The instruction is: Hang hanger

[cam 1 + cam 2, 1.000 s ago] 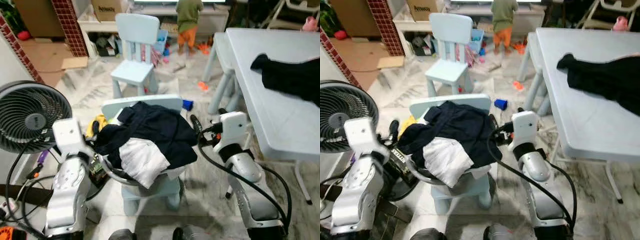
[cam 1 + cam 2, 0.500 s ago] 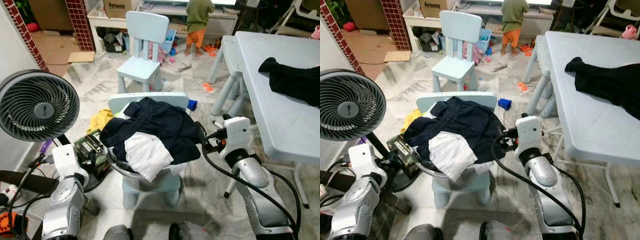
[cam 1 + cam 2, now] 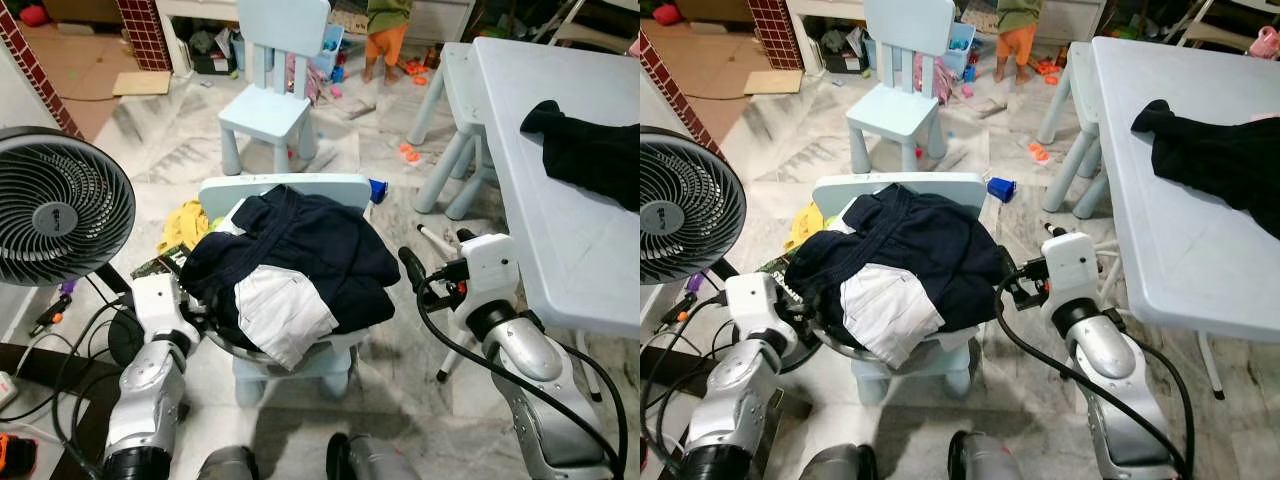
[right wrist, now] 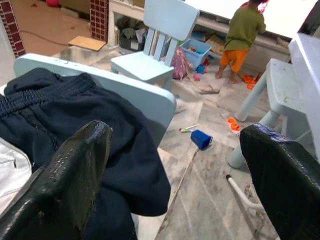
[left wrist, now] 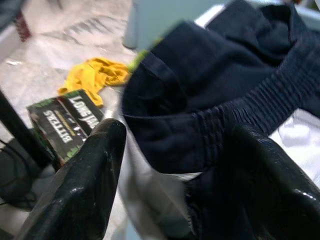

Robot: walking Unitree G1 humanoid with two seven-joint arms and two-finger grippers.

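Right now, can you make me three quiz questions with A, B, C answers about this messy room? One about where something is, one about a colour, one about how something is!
1. Where does the pile of clothes lie?
A. on the small chair before the robot
B. on the floor
C. on the fan

2. What colour is the cloth on the floor beside that chair?
A. red
B. yellow
C. purple

3. How are the right gripper fingers?
A. shut on a hanger
B. shut on a sock
C. open, holding nothing

Answers:
1. A, the dark and white clothes cover the chair's seat.
2. B, it shows bright yellow in the eye views and left wrist view.
3. C, the right wrist view shows two fingers wide apart with dark clothes, a blue cup, floor and chair in view between.
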